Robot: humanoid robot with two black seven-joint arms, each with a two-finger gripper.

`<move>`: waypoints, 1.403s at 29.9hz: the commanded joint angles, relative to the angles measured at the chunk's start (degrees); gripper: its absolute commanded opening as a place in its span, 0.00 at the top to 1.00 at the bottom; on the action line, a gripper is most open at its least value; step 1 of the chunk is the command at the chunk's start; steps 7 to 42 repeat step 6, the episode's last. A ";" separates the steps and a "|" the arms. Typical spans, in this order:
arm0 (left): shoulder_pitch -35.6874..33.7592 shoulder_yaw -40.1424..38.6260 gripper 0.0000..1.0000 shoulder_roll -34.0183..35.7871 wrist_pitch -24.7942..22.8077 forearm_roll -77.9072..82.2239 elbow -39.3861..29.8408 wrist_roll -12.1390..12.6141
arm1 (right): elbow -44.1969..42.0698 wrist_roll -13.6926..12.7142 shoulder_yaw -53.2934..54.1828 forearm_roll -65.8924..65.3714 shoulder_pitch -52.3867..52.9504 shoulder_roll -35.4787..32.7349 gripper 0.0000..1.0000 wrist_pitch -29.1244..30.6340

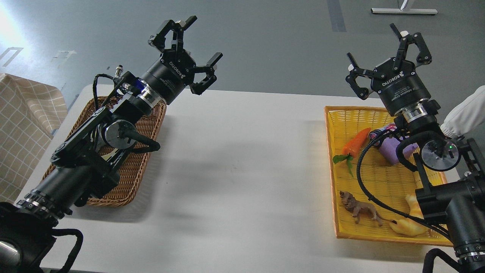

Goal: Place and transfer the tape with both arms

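The tape does not show now; my left arm covers the inside of the brown wicker basket (149, 117) at the left. My left gripper (187, 47) is open and empty, raised above the table's far edge, just past the basket's far right corner. My right gripper (386, 53) is open and empty, raised above the far edge of the yellow basket (333, 167) at the right.
The yellow basket holds a toy carrot (356, 142), a small can (380, 133), a purple block (390, 151), a toy lion (360, 210) and a pale croissant toy (407, 225). A white sleeve (464, 115) enters at the right edge. A checked cloth (22, 129) lies at the left.
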 commanded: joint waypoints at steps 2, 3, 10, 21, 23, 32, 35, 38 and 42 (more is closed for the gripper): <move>-0.07 0.00 0.02 0.10 0.00 0.00 0.00 0.00 | 0.06 0.08 -0.26 0.00 0.01 0.40 0.00 0.00; 0.01 -0.09 0.02 0.11 0.00 0.00 0.00 0.00 | 0.15 0.08 -0.26 0.00 0.01 0.49 0.00 0.00; 0.01 -0.09 0.02 0.19 0.00 0.00 -0.09 0.00 | 0.06 0.08 -0.35 -0.08 0.09 0.58 0.00 0.00; 0.01 -0.09 0.02 0.19 0.00 0.00 -0.09 0.00 | 0.06 0.08 -0.35 -0.08 0.09 0.58 0.00 0.00; 0.01 -0.09 0.02 0.19 0.00 0.00 -0.09 0.00 | 0.06 0.08 -0.35 -0.08 0.09 0.58 0.00 0.00; 0.01 -0.09 0.02 0.19 0.00 0.00 -0.09 0.00 | 0.06 0.08 -0.35 -0.08 0.09 0.58 0.00 0.00; 0.01 -0.09 0.02 0.19 0.00 0.00 -0.09 0.00 | 0.06 0.08 -0.35 -0.08 0.09 0.58 0.00 0.00; 0.01 -0.09 0.02 0.19 0.00 0.00 -0.09 0.00 | 0.06 0.08 -0.35 -0.08 0.09 0.58 0.00 0.00; 0.01 -0.09 0.02 0.19 0.00 0.00 -0.09 0.00 | 0.06 0.08 -0.35 -0.08 0.09 0.58 0.00 0.00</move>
